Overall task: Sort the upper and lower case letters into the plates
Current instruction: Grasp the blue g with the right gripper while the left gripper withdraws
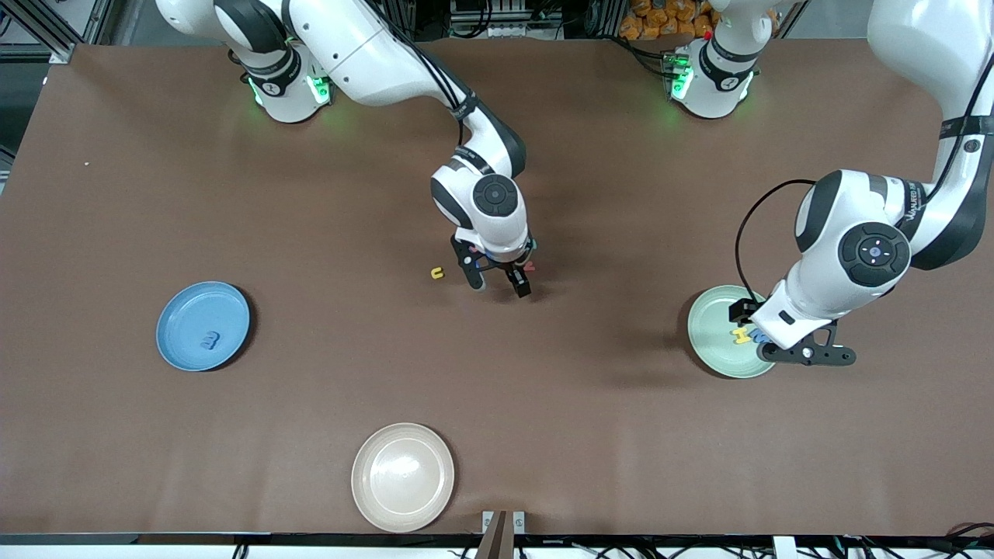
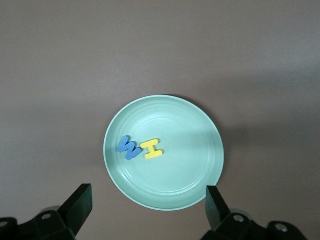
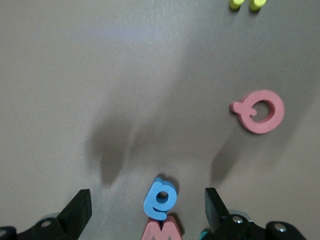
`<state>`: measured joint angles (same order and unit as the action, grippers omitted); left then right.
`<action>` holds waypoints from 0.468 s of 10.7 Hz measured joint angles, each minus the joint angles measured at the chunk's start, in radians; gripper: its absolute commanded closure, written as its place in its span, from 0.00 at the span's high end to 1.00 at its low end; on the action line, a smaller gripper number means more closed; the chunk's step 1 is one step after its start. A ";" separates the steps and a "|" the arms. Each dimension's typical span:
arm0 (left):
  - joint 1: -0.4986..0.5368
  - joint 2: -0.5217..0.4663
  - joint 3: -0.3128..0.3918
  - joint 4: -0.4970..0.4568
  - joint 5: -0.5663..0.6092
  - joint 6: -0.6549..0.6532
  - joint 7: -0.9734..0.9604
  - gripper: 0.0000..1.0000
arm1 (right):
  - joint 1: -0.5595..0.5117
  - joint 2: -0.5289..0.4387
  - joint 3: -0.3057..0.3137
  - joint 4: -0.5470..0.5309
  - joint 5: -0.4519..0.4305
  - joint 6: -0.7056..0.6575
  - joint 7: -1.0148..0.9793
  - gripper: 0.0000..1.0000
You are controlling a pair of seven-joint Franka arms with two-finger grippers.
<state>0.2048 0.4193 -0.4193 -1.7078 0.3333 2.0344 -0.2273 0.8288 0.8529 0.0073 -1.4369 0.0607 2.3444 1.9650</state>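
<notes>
the right pincer (image 1: pixel 501 283) hangs low over the middle of the worktop (image 1: pixel 326 365), fingers spread apart and empty. in the right wrist view a blue letter a (image 3: pixel 160 198) touches a pink m (image 3: pixel 162 231) at the lower centre, a pink q (image 3: pixel 260 111) lies at centre right, and a yellow letter (image 3: pixel 246 4) shows at the top edge. the left pincer (image 1: pixel 808 355), also parted and empty, is over the mint plate (image 1: pixel 710 341), which holds a blue w (image 2: pixel 129 148) touching a yellow i (image 2: pixel 152 149). the blue plate (image 1: pixel 182 330), at centre left of the front view, carries one blue letter (image 1: pixel 210 339). a beige plate (image 1: pixel 403 477) sits at lower centre.
</notes>
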 measured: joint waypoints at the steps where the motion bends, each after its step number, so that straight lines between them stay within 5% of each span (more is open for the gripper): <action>1: -0.002 0.000 -0.004 0.004 -0.030 -0.002 0.031 1.00 | 0.005 0.012 0.000 0.010 0.000 0.000 0.009 1.00; 3: -0.002 0.000 -0.004 0.011 -0.099 -0.002 0.109 1.00 | 0.009 0.027 0.000 0.017 0.000 0.000 0.013 1.00; 4: -0.001 -0.001 -0.004 0.018 -0.117 -0.003 0.127 1.00 | 0.009 0.029 0.000 0.018 0.000 0.000 0.013 0.70; 5: -0.001 -0.001 -0.004 0.023 -0.121 -0.004 0.129 1.00 | 0.009 0.029 0.000 0.019 0.000 0.000 0.013 0.24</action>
<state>0.2034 0.4182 -0.4234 -1.6844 0.2119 2.0309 -0.0984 0.8378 0.8817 0.0070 -1.4174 0.0607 2.3445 1.9783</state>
